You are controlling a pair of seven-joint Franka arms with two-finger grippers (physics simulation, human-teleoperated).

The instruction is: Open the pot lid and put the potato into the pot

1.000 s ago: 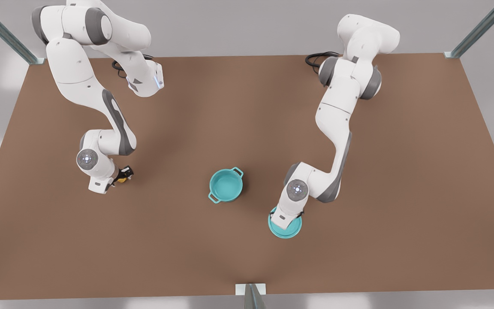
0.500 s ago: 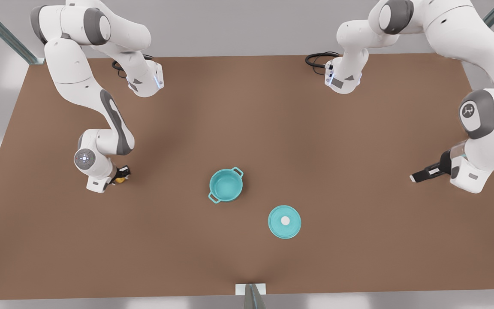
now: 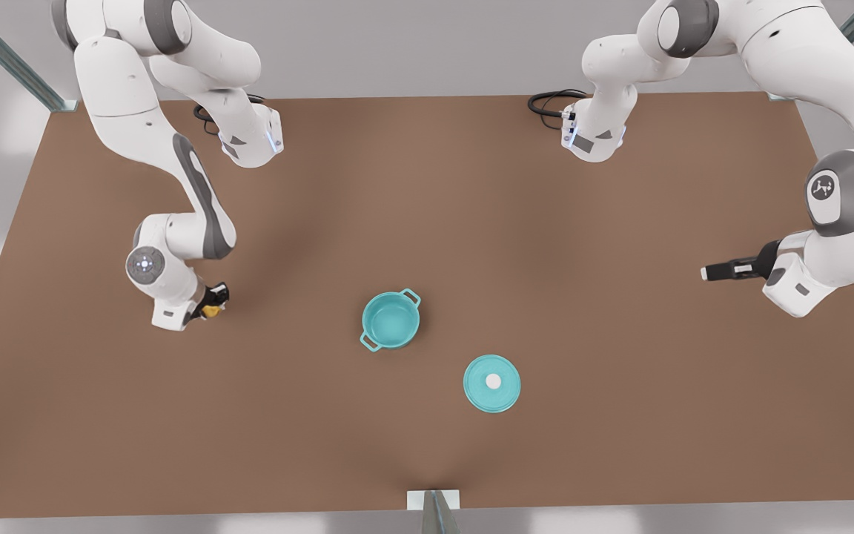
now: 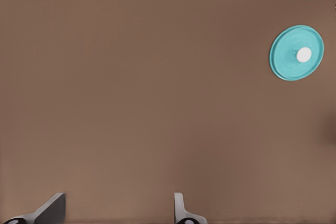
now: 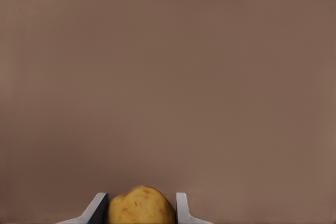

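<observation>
Right gripper [image 3: 212,302] pinching potato [image 3: 210,311], sitting well apart from open pot [image 3: 391,320] toward front view's left. Left gripper [image 3: 710,273] waiting, fingers spread, empty. Pot lid [image 3: 492,383] lying beside pot.

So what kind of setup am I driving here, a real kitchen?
No: it looks like a simulated tabletop test cell. A plain brown table with metal frame posts carries a toy-sized teal pot, its lid lying beside it, and a potato in the right gripper.
</observation>
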